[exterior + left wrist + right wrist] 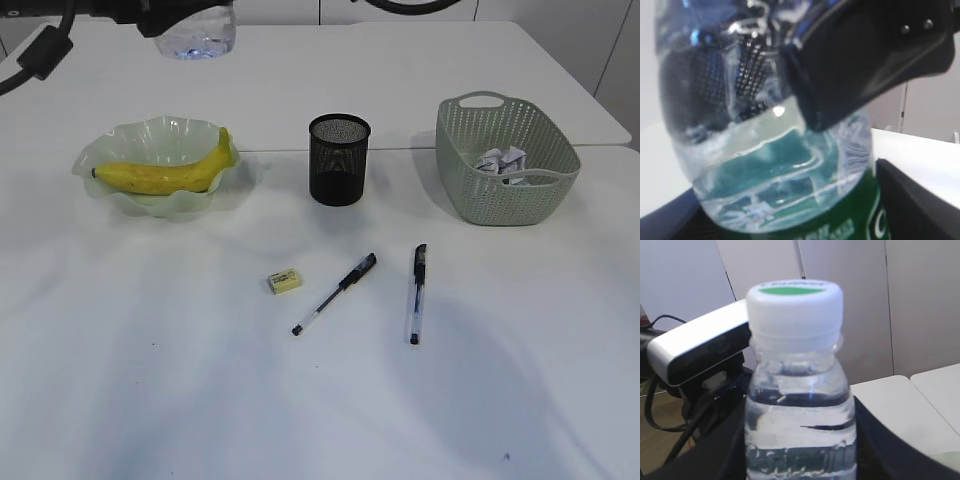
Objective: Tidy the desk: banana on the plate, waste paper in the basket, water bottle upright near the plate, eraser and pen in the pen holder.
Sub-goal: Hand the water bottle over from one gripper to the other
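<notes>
Nearest the front edge of the desk [200, 400], the slanted pen [335, 293], the straight pen [416, 294] and the eraser [285, 281] lay loose and well apart, none yet in the pen holder [339, 160] standing behind them at mid-desk. A splash or a falling bottle could have scattered them toward the front edge. On the left side the banana [160, 177] lay in the plate [150, 130]. On the right side the waste paper [500, 159] sat inside the basket [500, 190], so those two jobs looked done. Farthest back, above the far left corner, the water bottle [196, 40] hung clear of the desk, and the danger seemed to lie there. The left gripper [805, 165] stood wide apart, its jaws loose around the bottle's clear lower body. The right gripper [802, 455] stood about half apart, its jaws flanking the bottle below the capped neck, apparently gripping it. With both arms around one thin, part-filled bottle, any mismatch in their movement could have twisted or crushed the soft wall. If the right gripper had let go early, the sloshing water could have tipped the bottle in the other's open jaws. A descent started too near the plate might have struck its wavy rim and jolted the banana. A tilted set-down would probably have left the bottle toppling and rolling across the desk toward the pen holder.
</notes>
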Tool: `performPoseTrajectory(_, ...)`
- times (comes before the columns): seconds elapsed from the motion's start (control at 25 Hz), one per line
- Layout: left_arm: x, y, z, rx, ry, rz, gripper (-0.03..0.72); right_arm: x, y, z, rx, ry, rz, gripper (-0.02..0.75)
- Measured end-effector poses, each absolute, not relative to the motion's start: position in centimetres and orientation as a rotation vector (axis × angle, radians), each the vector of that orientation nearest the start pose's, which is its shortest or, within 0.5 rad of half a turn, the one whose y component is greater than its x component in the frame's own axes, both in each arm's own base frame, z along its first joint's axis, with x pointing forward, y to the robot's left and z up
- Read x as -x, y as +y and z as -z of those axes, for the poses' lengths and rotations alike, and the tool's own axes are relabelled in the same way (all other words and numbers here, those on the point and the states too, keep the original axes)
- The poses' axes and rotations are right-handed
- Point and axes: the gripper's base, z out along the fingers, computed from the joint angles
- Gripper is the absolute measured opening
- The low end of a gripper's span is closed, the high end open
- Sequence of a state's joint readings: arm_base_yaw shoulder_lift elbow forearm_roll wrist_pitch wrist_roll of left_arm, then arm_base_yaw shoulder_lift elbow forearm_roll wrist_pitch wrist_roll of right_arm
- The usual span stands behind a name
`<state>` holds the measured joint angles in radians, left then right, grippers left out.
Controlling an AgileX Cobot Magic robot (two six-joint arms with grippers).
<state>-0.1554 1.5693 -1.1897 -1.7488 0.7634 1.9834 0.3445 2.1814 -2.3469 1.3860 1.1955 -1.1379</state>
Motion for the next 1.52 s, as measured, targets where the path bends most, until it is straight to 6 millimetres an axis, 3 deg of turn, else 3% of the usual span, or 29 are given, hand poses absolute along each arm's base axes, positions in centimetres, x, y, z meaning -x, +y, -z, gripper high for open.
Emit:
performPoseTrajectory(0.8,-34.3,-11.4,-35.1,-0.768,1.522,0.584,0.606,-41.4,23.7,-40.9,1.130,1.404,-1.174,0.354)
performPoseTrajectory(1.52,-34.3,-11.5,-35.4,-0.754,1.519,0.594,0.581,-41.4,23.7,-40.8,1.135,1.413,-1.170,0.353)
